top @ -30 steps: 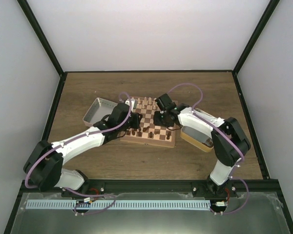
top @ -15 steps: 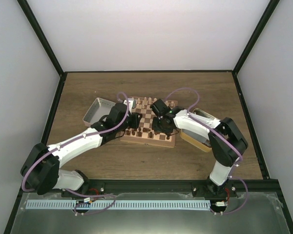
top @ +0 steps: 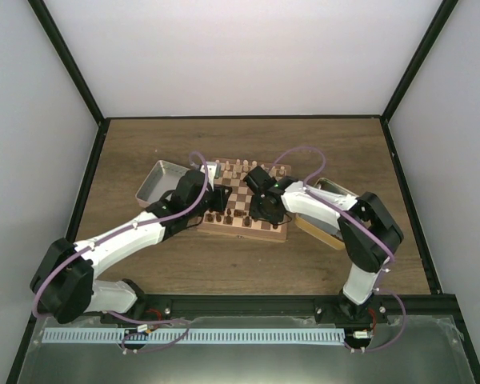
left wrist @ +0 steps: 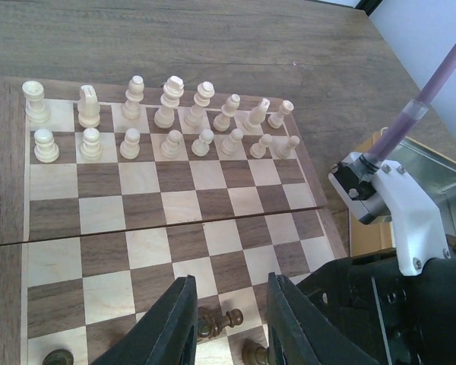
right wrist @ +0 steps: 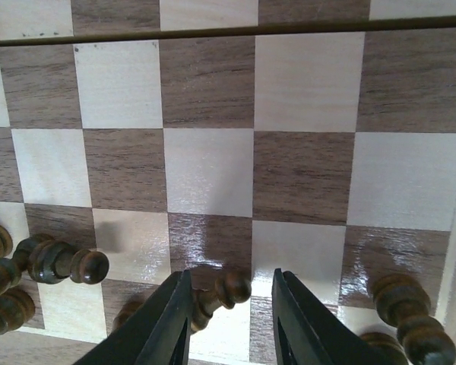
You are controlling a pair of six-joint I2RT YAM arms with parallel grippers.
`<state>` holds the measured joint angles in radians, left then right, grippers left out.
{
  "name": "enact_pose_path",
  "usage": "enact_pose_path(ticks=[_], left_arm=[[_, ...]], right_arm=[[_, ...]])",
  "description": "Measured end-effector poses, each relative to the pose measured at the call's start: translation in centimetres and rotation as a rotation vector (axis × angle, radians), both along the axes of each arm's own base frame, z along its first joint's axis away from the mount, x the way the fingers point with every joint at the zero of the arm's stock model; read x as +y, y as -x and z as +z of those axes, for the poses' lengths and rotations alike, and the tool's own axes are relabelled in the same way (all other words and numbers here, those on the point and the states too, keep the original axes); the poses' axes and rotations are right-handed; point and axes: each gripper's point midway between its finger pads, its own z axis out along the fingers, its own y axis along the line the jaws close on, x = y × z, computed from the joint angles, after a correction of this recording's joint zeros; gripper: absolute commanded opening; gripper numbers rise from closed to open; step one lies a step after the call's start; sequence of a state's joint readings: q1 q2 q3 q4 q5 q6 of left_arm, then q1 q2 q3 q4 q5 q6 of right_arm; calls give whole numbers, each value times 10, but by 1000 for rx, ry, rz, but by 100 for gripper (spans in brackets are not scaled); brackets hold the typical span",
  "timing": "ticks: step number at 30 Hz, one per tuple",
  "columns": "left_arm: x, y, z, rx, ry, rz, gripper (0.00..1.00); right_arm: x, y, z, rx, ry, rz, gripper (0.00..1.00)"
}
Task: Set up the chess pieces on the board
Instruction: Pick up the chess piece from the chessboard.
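**Table and what lies on it**

Brown wooden table (top: 144, 264), seen from above. The board (top: 248, 233) lies near the table's centre, slightly askew to the near edge. A grey tin (top: 154, 182) lies just beside the board toward the left edge. A gold tin (top: 318, 230) lies just beside it toward the right edge.

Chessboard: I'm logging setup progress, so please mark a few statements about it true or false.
1. The cream pieces stand upright in two rows along the board's far edge. True.
2. A dark piece lies on its side between the left gripper's fingers. True.
3. The board's middle rows are filled with dark pieces. False: those squares are bare.
4. Every dark piece stands upright. False: several lie toppled by the near edge.
5. Both metal tins sit on the board. False: one tin lies left of it, a second tin right.
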<state>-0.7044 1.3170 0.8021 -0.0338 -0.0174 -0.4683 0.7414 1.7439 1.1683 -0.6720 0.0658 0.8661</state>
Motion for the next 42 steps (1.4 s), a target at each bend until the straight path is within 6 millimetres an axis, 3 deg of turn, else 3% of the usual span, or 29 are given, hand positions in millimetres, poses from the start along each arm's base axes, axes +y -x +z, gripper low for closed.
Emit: enact_pose_path(ticks=[4,10,14,24,28,34,42], left_arm=[[1,-1,0,0,0,3,28],[2,0,2,-5,5,4,28],[2,0,3,-6,6,4,28],[4,1,8,-16,16,7,30],[5,4,12,-20,33,0,39],[1,18,2,24,53,-56,40],[-8,33,-7,92,87,-123,47]], right_arm=[[3,1,-4,16,-11,1,31],[6,3,-9,32,-17,1,20],[6,3,-10,33,-13,0,18],[5,0,-8,14,-7,4,30],[4,-1,5,-29,-58,-5,31],[-5,13,20,-60,-203,-66,30],[-4,25,3,1,-339,-200,30]])
